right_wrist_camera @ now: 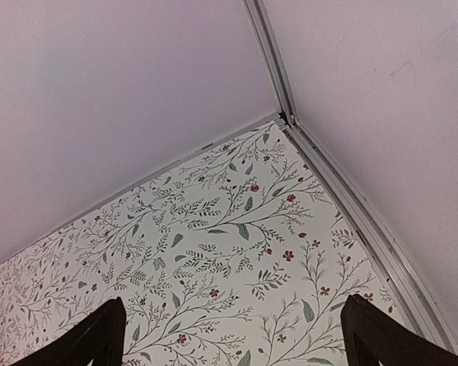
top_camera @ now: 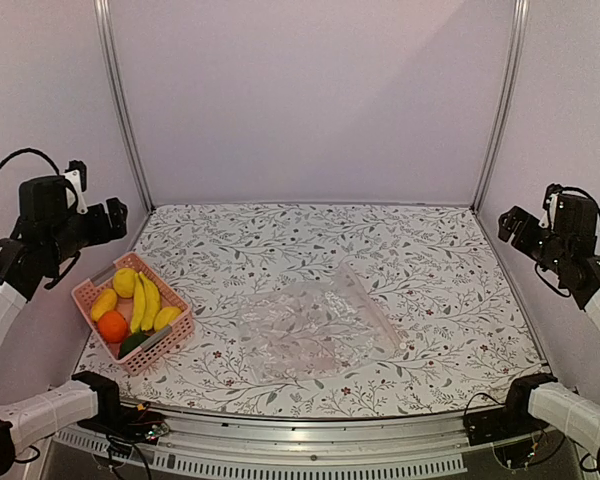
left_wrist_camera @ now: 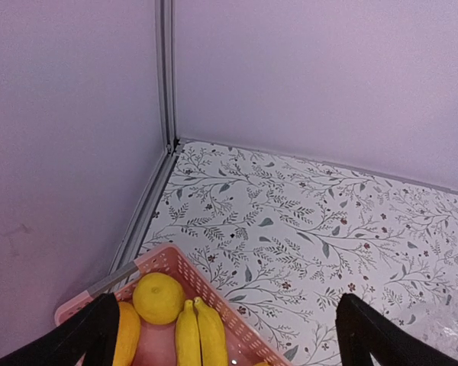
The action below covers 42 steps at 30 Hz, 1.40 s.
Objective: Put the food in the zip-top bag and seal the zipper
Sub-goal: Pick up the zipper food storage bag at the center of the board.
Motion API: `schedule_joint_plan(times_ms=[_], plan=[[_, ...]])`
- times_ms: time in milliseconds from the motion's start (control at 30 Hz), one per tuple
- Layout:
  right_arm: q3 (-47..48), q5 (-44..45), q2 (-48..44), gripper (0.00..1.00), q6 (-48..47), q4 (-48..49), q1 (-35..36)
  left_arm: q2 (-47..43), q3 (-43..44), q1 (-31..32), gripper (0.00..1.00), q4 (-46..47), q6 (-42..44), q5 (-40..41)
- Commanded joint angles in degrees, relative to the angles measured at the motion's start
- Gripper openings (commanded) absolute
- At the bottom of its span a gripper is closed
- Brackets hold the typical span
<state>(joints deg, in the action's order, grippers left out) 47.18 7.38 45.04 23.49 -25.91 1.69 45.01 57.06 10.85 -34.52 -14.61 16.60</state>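
The food lies in a pink basket (top_camera: 85, 290) at the left: two bananas (top_camera: 145, 302), yellow lemon-like pieces (top_camera: 125, 282), an orange (top_camera: 112, 326) and a dark green piece (top_camera: 133, 343). The clear zip-top bag (top_camera: 315, 325) lies flat and empty at the table's middle; its zipper is not discernible. My left gripper (top_camera: 115, 218) is open, raised above the basket's far end; its wrist view shows the lemon piece (left_wrist_camera: 159, 298) and bananas (left_wrist_camera: 201, 335) between the fingers. My right gripper (top_camera: 510, 225) is open and empty, raised at the far right.
The table carries a floral-patterned cloth (top_camera: 310, 250). Lilac walls with metal corner posts (top_camera: 120, 100) enclose the back and sides. The basket rim (left_wrist_camera: 214, 297) sits close to the left wall. The bag's corner (left_wrist_camera: 454, 328) shows at the left wrist view's right edge.
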Motion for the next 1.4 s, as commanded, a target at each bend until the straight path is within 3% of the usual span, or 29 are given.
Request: schedule_joint_plan(times_ms=[0,267,567,933,1367], plan=[[-0.9,4.7,-1.5,0.99,2.0,-0.6,-0.4,0.4,-0.8,-0.1,1.00,0.0,0.9,2.3],[-1.2,4.0,-0.6,0.99,2.1,-1.1,-0.3,0.9,-1.3,-0.1,1.00,0.8,0.0,-1.5],[3.2,-14.0,4.1,0.97,-0.3,-6.0,0.1,0.7,-3.6,2.4,1.00,3.3,-2.4,-12.9],[0.4,-15.4,11.9,0.92,4.1,-2.2,18.3,7.1,-14.5,15.4,1.00,15.0,-13.9,-26.6],[0.3,-15.8,17.6,0.91,7.2,5.1,22.3,16.5,-23.7,27.7,0.96,29.5,-28.4,-30.1]])
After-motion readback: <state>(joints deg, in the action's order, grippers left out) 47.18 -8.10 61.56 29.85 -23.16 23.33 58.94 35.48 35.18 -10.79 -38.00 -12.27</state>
